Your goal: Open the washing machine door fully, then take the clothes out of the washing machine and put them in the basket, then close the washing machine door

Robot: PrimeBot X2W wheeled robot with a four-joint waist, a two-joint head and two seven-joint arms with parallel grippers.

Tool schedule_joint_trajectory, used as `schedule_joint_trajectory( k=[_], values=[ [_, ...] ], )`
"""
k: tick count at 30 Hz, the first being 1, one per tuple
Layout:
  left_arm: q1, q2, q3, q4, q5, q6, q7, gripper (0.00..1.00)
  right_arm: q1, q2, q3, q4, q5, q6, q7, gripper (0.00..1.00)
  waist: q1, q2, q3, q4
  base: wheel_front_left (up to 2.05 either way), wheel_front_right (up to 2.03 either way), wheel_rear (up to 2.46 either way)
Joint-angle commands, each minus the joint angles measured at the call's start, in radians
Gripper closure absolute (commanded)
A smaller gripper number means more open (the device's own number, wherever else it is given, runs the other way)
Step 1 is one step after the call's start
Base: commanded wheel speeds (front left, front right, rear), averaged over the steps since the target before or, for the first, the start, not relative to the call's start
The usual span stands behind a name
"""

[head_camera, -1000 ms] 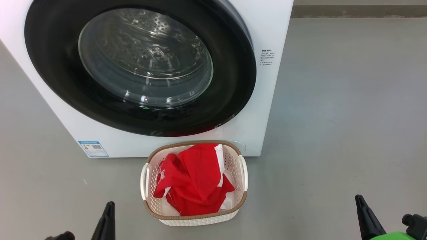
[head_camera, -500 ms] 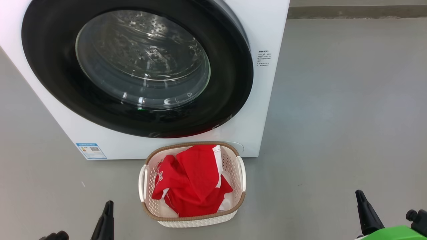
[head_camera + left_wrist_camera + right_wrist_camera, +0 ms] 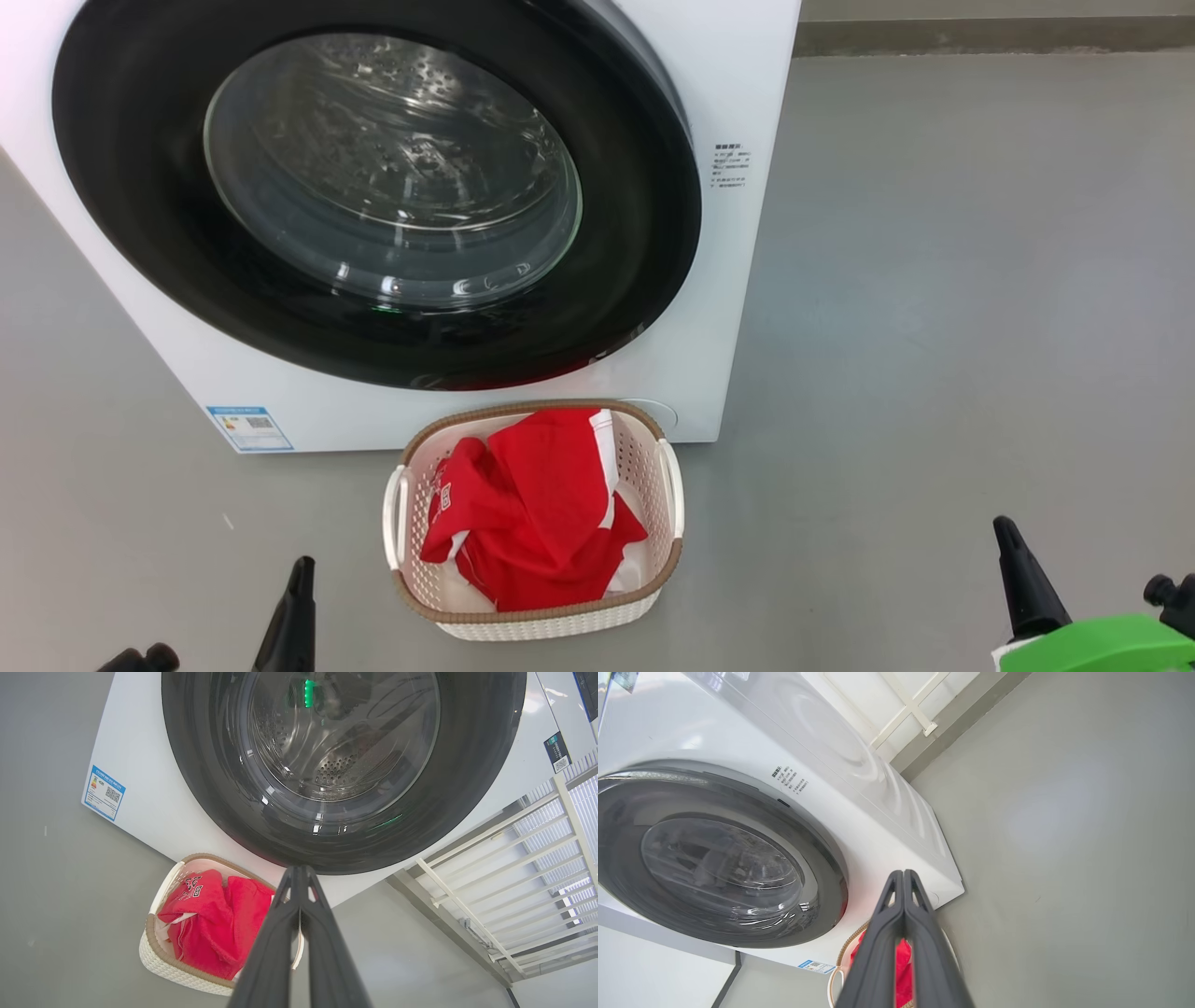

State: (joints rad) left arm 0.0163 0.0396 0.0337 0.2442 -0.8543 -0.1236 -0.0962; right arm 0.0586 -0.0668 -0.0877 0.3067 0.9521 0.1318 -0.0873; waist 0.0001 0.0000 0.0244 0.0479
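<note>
Dark left gripper (image 3: 299, 574): fingers pressed together, holding nothing, low at left over grey floor (image 3: 934, 280).
Washing machine door (image 3: 644, 243): closed against white washing machine (image 3: 738, 308).
Basket (image 3: 537, 623): on floor just in front of machine, below door.
Clothes (image 3: 537, 509): red, heaped inside basket.
Right gripper (image 3: 1006, 537): fingers together, empty, far right, well apart from basket.

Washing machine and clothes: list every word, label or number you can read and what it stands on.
Blue label low on the washing machine front: too small to read.
Grey print beside the washing machine door: too small to read.
Logo patch on the clothes: blurred.
Dark sticker on a white panel, left wrist view: unreadable.
Nothing quotable.
</note>
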Motion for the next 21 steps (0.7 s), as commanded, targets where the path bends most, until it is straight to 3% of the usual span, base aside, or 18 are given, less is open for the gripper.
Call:
schedule_joint_trajectory(
  k=[1, 21],
  values=[
    [-0.044, 0.017, 0.022, -0.019, -0.035, -0.003, 0.007, 1.0, -0.047, -0.011, 0.001, -0.029, 0.032, -0.001, 0.007, 1.0, -0.0001, 0.0, -0.001, -0.001, 0.0, 0.0, 0.0],
    [-0.067, 0.019, 0.033, -0.014, -0.249, -0.004, 0.062, 1.0, -0.082, -0.003, -0.007, -0.039, 0.214, -0.001, 0.064, 1.0, -0.0001, 0.0, -0.007, -0.015, 0.0, 0.0, 0.0]
  ],
)
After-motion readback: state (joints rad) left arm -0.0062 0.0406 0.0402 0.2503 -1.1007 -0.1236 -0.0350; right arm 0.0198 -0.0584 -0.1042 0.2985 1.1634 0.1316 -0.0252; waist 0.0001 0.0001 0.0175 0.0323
